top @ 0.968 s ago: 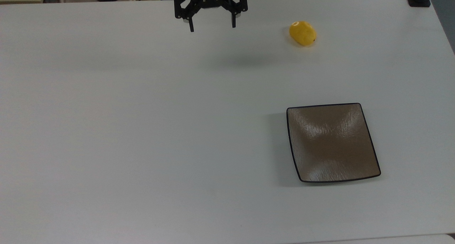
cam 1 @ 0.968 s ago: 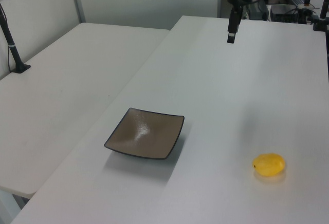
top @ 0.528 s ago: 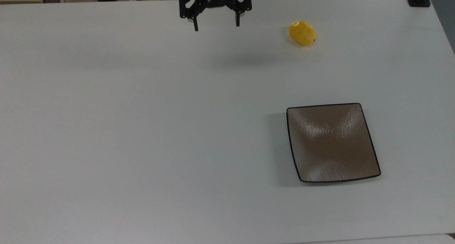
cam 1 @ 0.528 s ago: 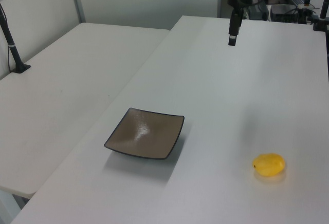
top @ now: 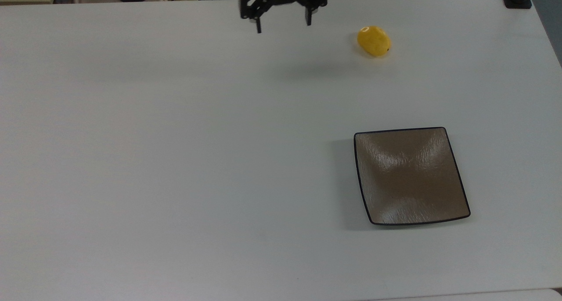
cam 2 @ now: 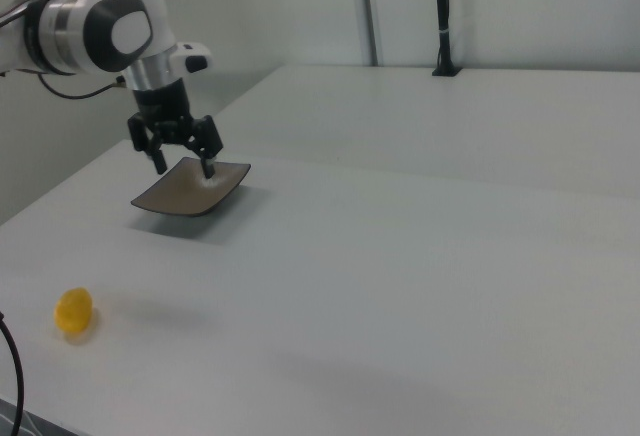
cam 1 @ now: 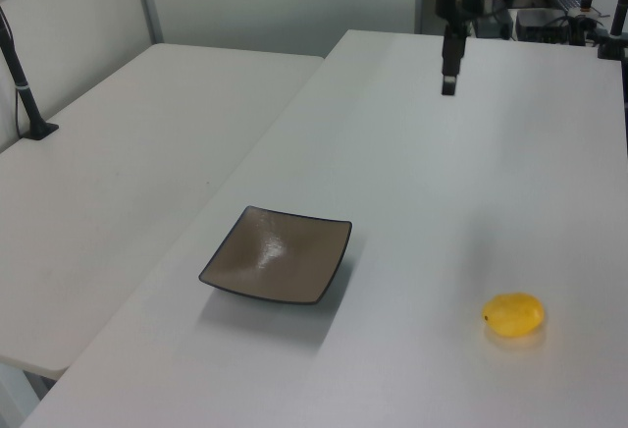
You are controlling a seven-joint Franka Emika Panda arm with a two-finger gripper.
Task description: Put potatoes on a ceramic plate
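The gripper [top: 283, 23] is cut off by the top view's upper edge; its fingers are seen spread wide, with nothing held between them. The ceramic plate [top: 410, 176] is seen bare (only glare on its streaked surface), at about 4 o'clock in the top view. The potato [top: 373, 41] lies on the white table [top: 175, 160], at 1 o'clock, well apart from plate and gripper

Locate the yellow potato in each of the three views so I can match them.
Top view: potato upper right of centre, on the table.
Left view: potato lower right.
Right view: potato lower left.
Shared landmark: the brown square plate, apart from the potato.
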